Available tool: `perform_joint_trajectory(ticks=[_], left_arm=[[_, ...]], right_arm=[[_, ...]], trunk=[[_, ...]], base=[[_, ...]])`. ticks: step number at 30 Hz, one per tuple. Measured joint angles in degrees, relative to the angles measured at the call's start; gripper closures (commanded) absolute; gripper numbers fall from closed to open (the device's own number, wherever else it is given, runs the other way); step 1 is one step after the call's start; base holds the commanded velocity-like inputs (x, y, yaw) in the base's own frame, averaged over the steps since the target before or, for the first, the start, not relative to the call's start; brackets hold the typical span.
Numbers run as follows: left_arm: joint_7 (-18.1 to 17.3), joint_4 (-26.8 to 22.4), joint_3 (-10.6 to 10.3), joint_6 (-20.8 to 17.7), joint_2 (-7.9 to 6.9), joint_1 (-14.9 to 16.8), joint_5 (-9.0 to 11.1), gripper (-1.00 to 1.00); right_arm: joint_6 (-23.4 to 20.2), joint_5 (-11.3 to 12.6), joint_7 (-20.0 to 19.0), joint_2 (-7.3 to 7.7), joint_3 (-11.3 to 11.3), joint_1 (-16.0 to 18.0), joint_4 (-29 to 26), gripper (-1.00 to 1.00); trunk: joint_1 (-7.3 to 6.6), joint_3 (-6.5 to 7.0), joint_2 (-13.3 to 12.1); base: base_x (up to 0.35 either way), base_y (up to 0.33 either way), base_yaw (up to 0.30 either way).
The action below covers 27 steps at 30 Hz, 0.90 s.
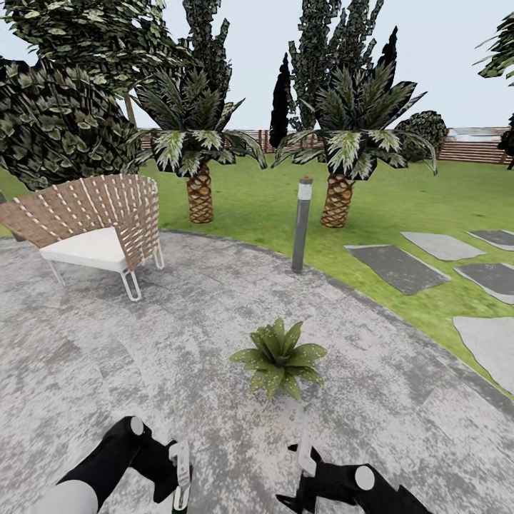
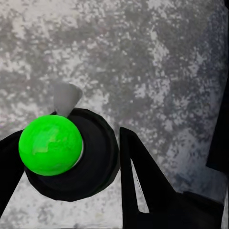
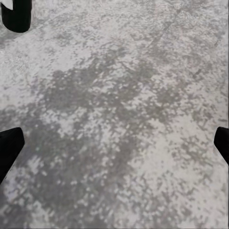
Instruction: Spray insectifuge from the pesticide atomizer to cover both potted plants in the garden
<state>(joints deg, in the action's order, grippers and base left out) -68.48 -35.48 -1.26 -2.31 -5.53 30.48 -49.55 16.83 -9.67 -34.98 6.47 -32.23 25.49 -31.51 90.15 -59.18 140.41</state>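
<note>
Firstly, head view: left gripper (image 1: 180, 477) and right gripper (image 1: 303, 471) both low over the stone patio (image 1: 93, 343), one potted plant (image 1: 280, 357) ahead of and between them, a little nearer to the right one.
Left wrist view: pesticide atomizer (image 2: 71, 152) seen from above its head, clamped between the two black fingers (image 2: 143, 176), mottled grey stone below.
Right wrist view: two black fingertips (image 3: 9, 148) at opposite edges, far apart, nothing between them, speckled stone under them.
Left gripper state: closed around the atomizer.
Right gripper state: wide, holding nothing.
Atomizer, look: round dark body, bright green cap on top, pale grey nozzle pointing away from the wrist; in head view seen as a thin white strip with a dark green end below the left gripper.
Plant, look: low rosette of broad pointed green leaves with pale speckles, sitting on the patio, pot hidden by the leaves.
Further ahead, left: woven brown chair (image 1: 93, 221) with white seat.
Further ahead, centre: grey bollard lamp (image 1: 302, 225) at the patio edge, beyond the plant.
Beyond: lawn (image 1: 400, 200), two scaly-trunked palms (image 1: 200, 153), flat stepping stones (image 1: 397, 268) to the right, brown fence (image 1: 475, 150) at the back.
In the way: no object between the grippers and the plant.
</note>
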Motion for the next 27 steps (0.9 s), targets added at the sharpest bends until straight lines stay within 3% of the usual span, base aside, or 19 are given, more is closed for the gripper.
perform_joint_trajectory(ticks=[6,7,12,17,22,27], left_arm=[[-1.99,-0.36,-1.70,-1.05,1.10,0.08,-0.19,1.00],[-1.97,-0.36,-1.73,-1.07,1.37,0.09,-0.18,1.00],[-1.76,-0.42,-1.87,-1.03,3.18,0.09,-0.35,1.00],[-1.42,-0.49,-1.88,-0.79,4.04,0.09,-0.30,1.00],[-1.09,-0.55,-2.08,-0.33,5.95,0.09,-2.50,1.00],[-1.02,-1.54,-2.08,-0.13,7.79,0.17,-3.04,1.00]], right_arm=[[-0.28,-0.09,-1.40,-0.15,0.00,0.79,-1.85,-1.00],[-0.30,-0.09,-1.61,-0.22,0.00,0.81,-2.11,1.00],[-0.56,-0.04,-2.70,-0.37,0.00,0.85,-4.83,1.00],[-7.42,0.02,-5.90,-0.55,-0.02,0.85,-11.06,1.00],[-8.96,-0.01,-7.16,-2.63,-0.05,0.84,-14.22,1.00],[-8.96,-0.09,-7.22,-3.84,-0.04,0.85,-14.39,1.00]], trunk=[[0.00,0.00,0.00],[0.00,0.00,0.00],[0.00,0.00,0.00],[0.00,0.00,0.00],[0.00,0.00,0.00],[0.00,0.00,0.00]], base=[[0.000,0.000,0.000],[0.000,0.000,0.000],[0.000,0.000,0.000],[0.000,0.000,0.000],[0.000,0.000,0.000],[0.000,0.000,0.000]])
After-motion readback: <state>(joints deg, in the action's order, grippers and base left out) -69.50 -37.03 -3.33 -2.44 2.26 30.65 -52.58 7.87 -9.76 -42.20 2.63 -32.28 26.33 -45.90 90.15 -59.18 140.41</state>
